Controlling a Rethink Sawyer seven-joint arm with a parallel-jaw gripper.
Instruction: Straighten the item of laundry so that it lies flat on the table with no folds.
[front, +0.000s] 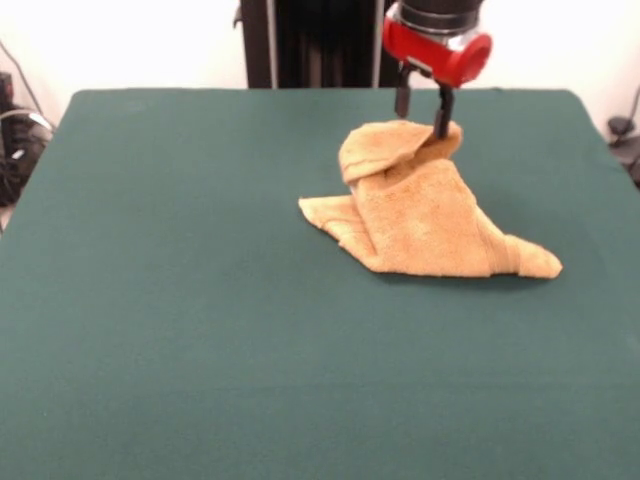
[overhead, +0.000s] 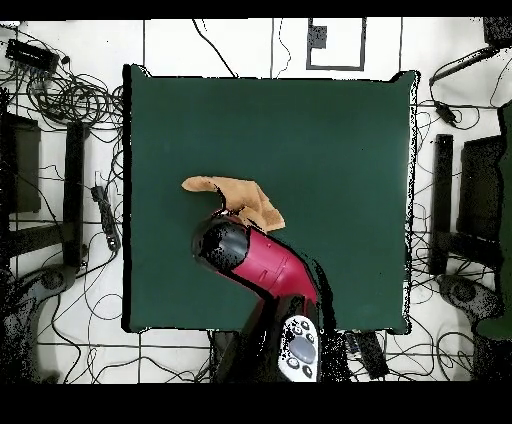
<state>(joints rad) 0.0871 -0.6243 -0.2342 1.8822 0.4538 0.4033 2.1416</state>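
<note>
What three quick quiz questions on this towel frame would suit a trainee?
1. True or false: the towel lies flat on the table with no folds.
2. Which part of the towel does the gripper meet? A) its raised top B) its low pointed end C) no part
3. Fill in: in the overhead view the arm covers part of the ____.

Key
1. False: it is bunched, with one part lifted into a peak and folds around it.
2. A: the fingers come down onto the lifted top fold; the rest trails onto the table.
3. Towel.
</note>
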